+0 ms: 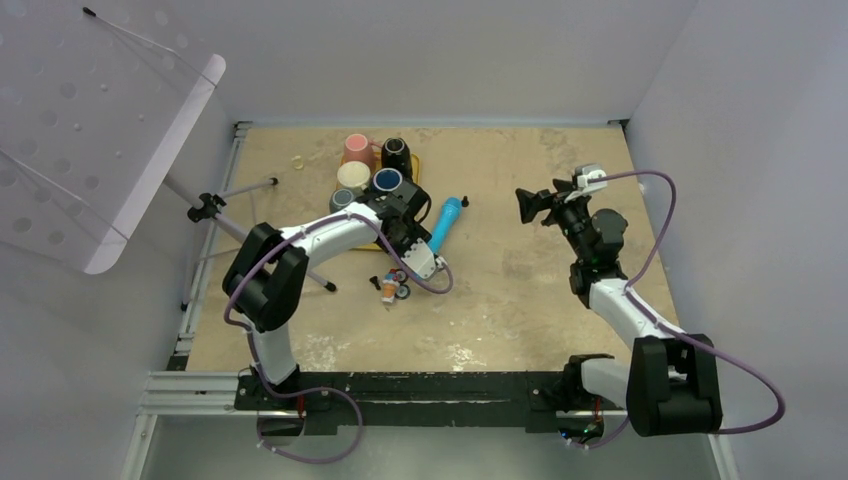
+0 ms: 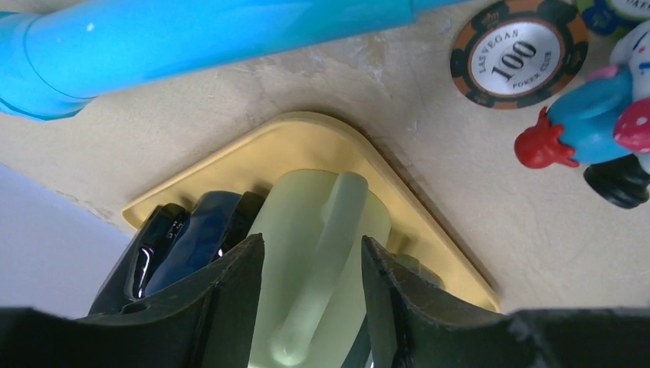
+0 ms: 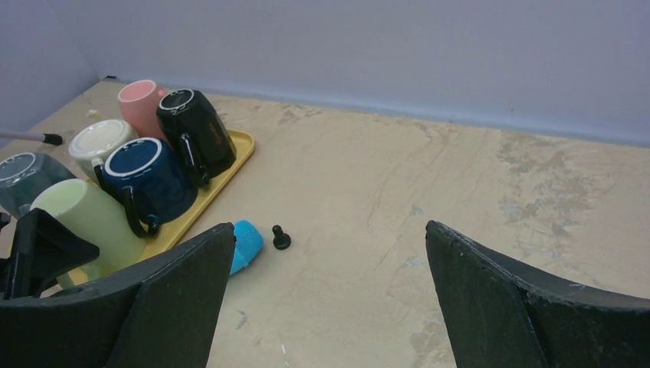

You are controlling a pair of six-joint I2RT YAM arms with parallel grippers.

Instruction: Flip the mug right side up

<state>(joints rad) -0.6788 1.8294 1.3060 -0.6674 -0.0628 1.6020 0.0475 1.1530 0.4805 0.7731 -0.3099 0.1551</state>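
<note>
A pale green mug (image 2: 295, 222) stands on the near corner of the yellow tray (image 2: 306, 138), its flat end up (image 3: 80, 215). My left gripper (image 2: 313, 244) is low over it. The jaws are partly drawn in on either side of the mug's handle (image 2: 329, 253). The right finger lies almost against the handle and a gap shows on the left. In the top view the left gripper (image 1: 378, 212) hides the mug. My right gripper (image 3: 329, 228) hangs wide open over bare table at the right (image 1: 528, 205), with nothing between its fingers.
Several other mugs crowd the tray: pink (image 3: 138, 96), black (image 3: 195, 126), cream (image 3: 100, 142), navy (image 3: 146, 176) and grey-teal (image 3: 23, 180). A blue tube (image 2: 192, 38) lies just right of the tray. A poker chip (image 2: 519, 52), a small toy figure (image 2: 590, 126) and a black peg (image 3: 281, 238) lie nearby. A tripod (image 1: 215, 205) stands at the left.
</note>
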